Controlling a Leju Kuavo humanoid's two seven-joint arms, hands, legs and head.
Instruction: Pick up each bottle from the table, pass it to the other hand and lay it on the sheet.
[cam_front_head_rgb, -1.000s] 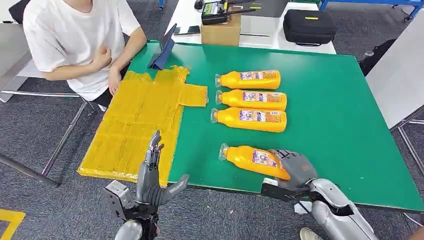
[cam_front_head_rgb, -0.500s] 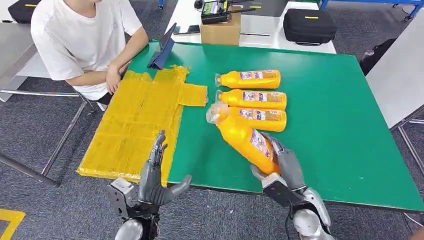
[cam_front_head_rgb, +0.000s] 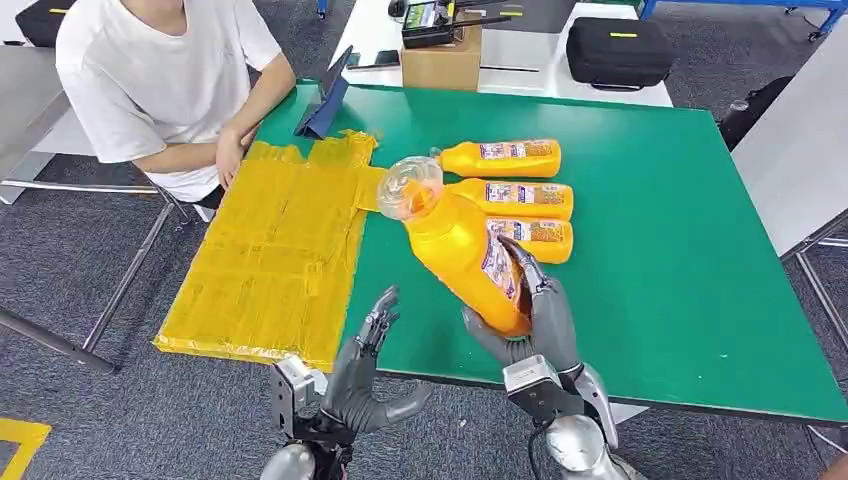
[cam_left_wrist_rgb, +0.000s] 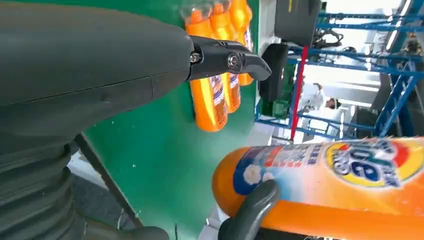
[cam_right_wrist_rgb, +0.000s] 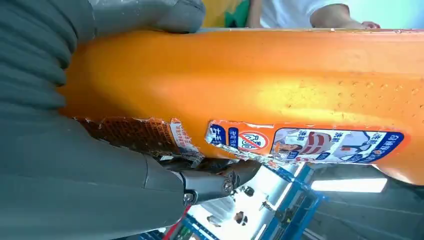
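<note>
Gripping the lower body of an orange bottle (cam_front_head_rgb: 462, 255), the right hand (cam_front_head_rgb: 530, 325) holds it lifted off the green bench (cam_front_head_rgb: 650, 250), tilted so that its clear cap end points up and away from the fingers (cam_front_head_rgb: 535, 285), toward the yellow sheet (cam_front_head_rgb: 270, 250). These fingers are clamped around the bottle's base, wrapping its label side; in the right wrist view the orange body (cam_right_wrist_rgb: 260, 85) runs across the frame with the torn label showing and the hand (cam_right_wrist_rgb: 100, 165) pressed against it. Beyond the fingers of the right hand, three more orange bottles (cam_front_head_rgb: 505, 190) lie on their sides on the bench, side by side with caps pointing toward the sheet; the raised bottle partly hides the nearest of them. The left hand (cam_front_head_rgb: 365, 375) hovers over the near edge of the bench, just beside the right hand, its fingers (cam_front_head_rgb: 378, 320) apart and holding nothing, palm turned toward the bottle. In the left wrist view the held bottle (cam_left_wrist_rgb: 340, 175) sits close off the tips of these fingers, with the three lying bottles (cam_left_wrist_rgb: 215, 85) further out on the green surface. The sheet lies flat over the bench's left end, on the far side of the left hand from the bottle, and hangs a little past the near edge. Past the sheet a person in a white shirt (cam_front_head_rgb: 160, 80) sits at the bench corner with a forearm resting by the sheet's far edge
</note>
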